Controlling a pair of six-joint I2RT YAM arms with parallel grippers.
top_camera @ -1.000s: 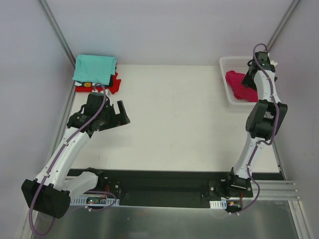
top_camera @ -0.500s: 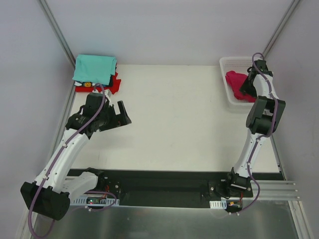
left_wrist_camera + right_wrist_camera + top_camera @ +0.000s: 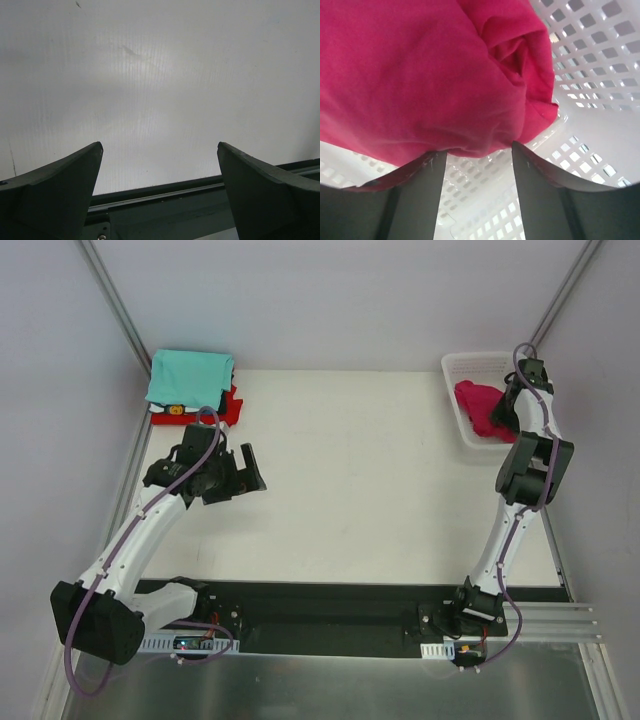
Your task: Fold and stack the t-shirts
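Observation:
A crumpled magenta-pink t-shirt (image 3: 478, 408) (image 3: 420, 75) lies in the white mesh basket (image 3: 455, 365) (image 3: 600, 50) at the back right. My right gripper (image 3: 505, 405) (image 3: 479, 147) reaches down into the basket, its jaws partly apart and their tips pressed against the lower edge of the pink cloth. Basket floor shows between the fingers. At the back left, a folded teal t-shirt (image 3: 190, 378) tops a stack with a red t-shirt (image 3: 232, 405) and a dark and white one (image 3: 165, 410) under it. My left gripper (image 3: 255, 472) (image 3: 159, 145) hovers wide open over bare table, below the stack.
The white table surface (image 3: 350, 470) spreads between the two arms. A dark metal rail (image 3: 165, 197) runs along the near edge. Slanted frame posts (image 3: 115, 305) stand at both back corners, close to the stack and the basket.
My right gripper has pushed farther into the basket against the pink t-shirt and its jaws have narrowed. The left arm shifted slightly and stays wide open.

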